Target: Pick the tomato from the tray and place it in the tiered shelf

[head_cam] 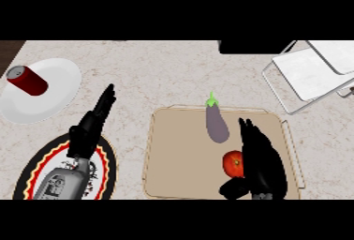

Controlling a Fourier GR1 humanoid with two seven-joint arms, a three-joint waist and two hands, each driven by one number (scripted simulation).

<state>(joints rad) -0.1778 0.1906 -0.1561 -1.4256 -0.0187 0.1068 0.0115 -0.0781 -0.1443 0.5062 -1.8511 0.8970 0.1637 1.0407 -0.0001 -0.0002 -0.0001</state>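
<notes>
A red tomato (233, 162) lies on the tan tray (173, 159), near its lower right. My right hand (261, 161) lies over the tray with its fingers stretched straight toward the far side, touching the tomato's right side; its thumb (233, 188) sits just below the tomato. A purple eggplant (217, 123) with a green stem lies at the tray's far edge. The white wire tiered shelf (314, 72) stands at the far right. My left hand (93, 124) rests open at the left, fingers pointing away.
A white plate (52, 91) at the far left carries a red can (26, 79). A round plate with a black, red and yellow rim (31, 168) lies under my left forearm. A dark object (252, 46) sits at the counter's back edge.
</notes>
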